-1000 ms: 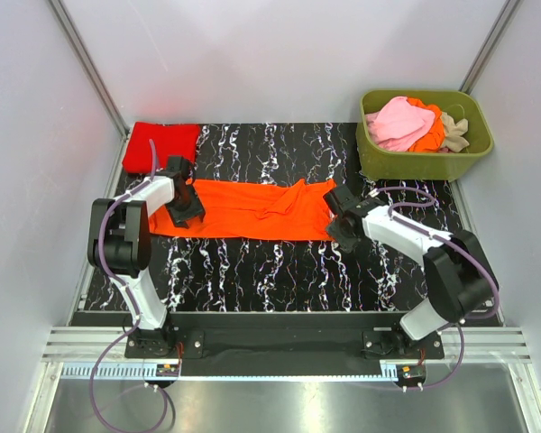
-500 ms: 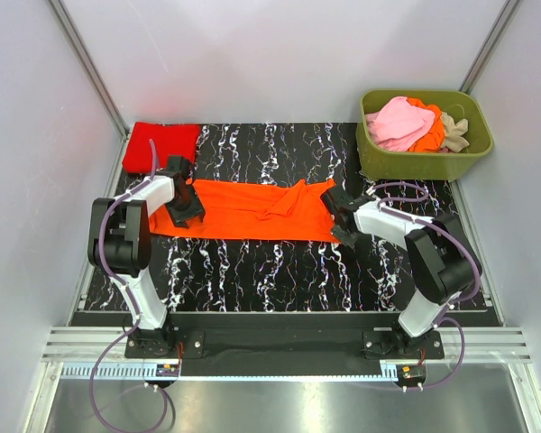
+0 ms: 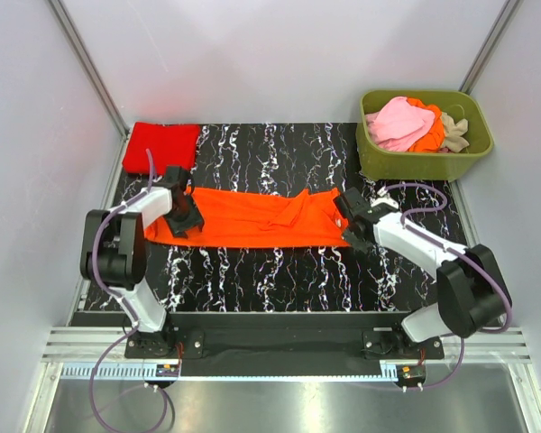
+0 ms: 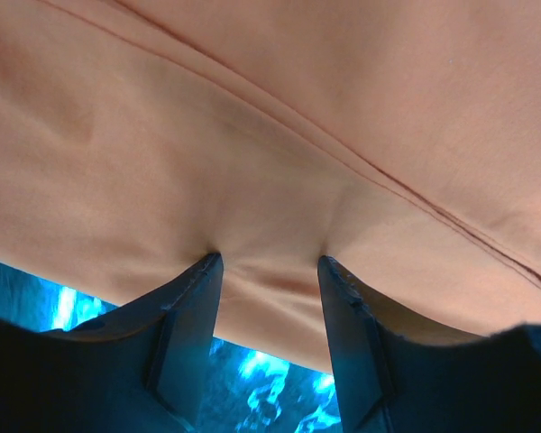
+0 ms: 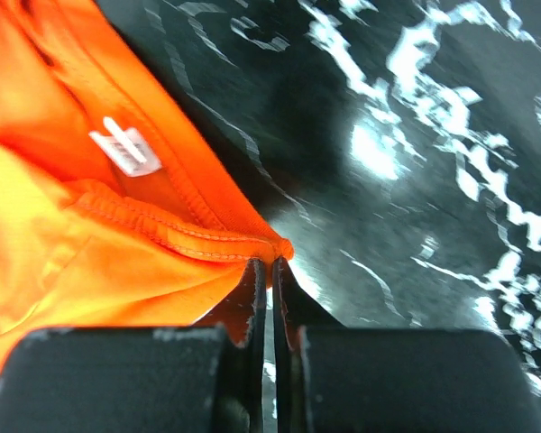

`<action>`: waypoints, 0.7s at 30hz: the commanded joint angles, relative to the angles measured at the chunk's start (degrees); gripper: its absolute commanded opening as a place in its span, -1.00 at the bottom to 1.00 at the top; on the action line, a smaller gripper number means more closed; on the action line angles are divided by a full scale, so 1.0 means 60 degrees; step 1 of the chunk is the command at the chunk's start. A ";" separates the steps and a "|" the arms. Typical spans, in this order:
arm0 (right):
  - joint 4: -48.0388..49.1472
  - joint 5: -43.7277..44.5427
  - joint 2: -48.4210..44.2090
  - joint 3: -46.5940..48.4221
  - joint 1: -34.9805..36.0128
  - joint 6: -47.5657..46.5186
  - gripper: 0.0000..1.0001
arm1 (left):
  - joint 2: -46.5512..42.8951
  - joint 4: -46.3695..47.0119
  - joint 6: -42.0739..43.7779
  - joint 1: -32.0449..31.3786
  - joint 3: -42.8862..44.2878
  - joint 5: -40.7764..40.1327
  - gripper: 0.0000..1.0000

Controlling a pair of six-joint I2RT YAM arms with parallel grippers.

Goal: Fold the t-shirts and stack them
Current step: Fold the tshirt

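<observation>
A bright orange t-shirt lies stretched in a long band across the marbled table. My left gripper is at its left end. In the left wrist view its fingers stand apart with the tips pressed into the cloth, and nothing is pinched between them. My right gripper is shut on the shirt's right corner, by the stitched edge close to the white neck label. A red t-shirt lies folded at the back left.
An olive-green tub stands at the back right with a pink shirt, an orange one and a beige one heaped inside. Black marbled table shows in front of the shirt. Grey walls close in both sides.
My right gripper has shut on the orange shirt's corner and drawn it to the right, stretching the shirt. My left gripper has shifted slightly toward the near edge with the shirt's left end.
</observation>
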 commanded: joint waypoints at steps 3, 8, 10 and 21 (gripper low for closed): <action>-0.0795 0.0171 -0.0619 -0.0870 -0.0116 0.0134 -1.00 | -0.1291 -0.0523 -0.0148 -0.0133 -0.0785 0.0133 0.09; -0.0780 -0.0180 -0.1043 -0.1075 -0.0116 0.0237 -0.75 | -0.1981 -0.0567 -0.0060 -0.0397 -0.0595 0.0837 0.14; -0.0809 -0.0386 -0.1234 -0.1163 -0.0116 0.0266 -0.61 | -0.1982 -0.0611 -0.0002 -0.0412 -0.0653 0.0648 0.15; -0.0464 -0.0911 -0.2715 -0.0227 -0.0116 -0.0669 -0.26 | -0.2071 0.0487 0.1228 -0.2166 0.0838 0.3561 0.15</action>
